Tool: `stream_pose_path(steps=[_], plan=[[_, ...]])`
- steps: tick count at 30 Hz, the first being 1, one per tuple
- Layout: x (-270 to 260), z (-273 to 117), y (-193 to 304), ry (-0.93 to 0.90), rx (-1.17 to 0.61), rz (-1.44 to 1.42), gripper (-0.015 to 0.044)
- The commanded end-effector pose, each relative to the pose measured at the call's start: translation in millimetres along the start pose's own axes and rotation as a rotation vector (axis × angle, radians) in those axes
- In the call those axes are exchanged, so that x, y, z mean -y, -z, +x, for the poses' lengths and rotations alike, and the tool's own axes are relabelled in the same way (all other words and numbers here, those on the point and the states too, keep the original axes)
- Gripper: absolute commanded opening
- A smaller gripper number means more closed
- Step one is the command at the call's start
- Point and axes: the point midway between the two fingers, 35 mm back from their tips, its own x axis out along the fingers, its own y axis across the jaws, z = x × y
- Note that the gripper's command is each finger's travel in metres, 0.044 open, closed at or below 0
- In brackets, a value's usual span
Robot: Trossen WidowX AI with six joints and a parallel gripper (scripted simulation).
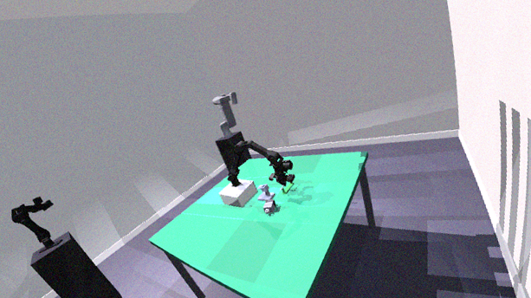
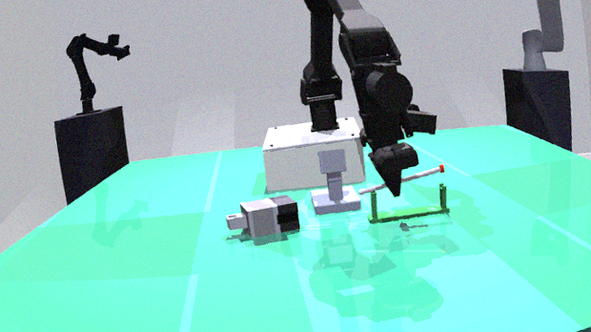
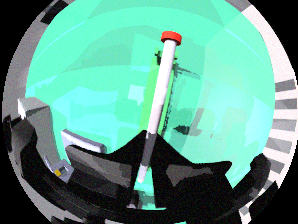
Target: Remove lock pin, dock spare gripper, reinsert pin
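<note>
My gripper (image 2: pixel 396 193) (image 3: pixel 150 150) is shut on the lock pin (image 2: pixel 418 176) (image 3: pixel 162 90), a white rod with a red head. The pin is slightly tilted, its red head on the right and higher in the exterior view. It is just above the green rack (image 2: pixel 408 212) (image 3: pixel 148 102), whose two posts stand below it. The mount (image 2: pixel 334 185) (image 1: pixel 264 191), light grey with a block-shaped socket on top, stands left of the rack. No pin shows in its socket. The spare gripper (image 2: pixel 262 218) (image 1: pixel 270 207) lies on its side left of the mount, its spigot pointing left.
The white base box (image 2: pixel 313 162) (image 1: pixel 238 194) of my arm stands behind the mount on the green table (image 2: pixel 96 305) (image 1: pixel 226 242). Two other arms stand on black pedestals (image 2: pixel 94 149) (image 2: pixel 540 105) beyond the table.
</note>
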Motion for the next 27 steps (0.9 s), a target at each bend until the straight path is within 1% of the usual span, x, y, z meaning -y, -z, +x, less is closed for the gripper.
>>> stream_pose_path(steps=[1, 11, 27], plan=[[0.2, 6.5, 1.2, -0.001, -0.001, -0.005, 0.0], [0.3, 19.2, 3.1, 0.001, 0.0, -0.006, 0.0], [-0.5, 21.4, 3.5, 0.006, 0.0, -0.008, 0.0]])
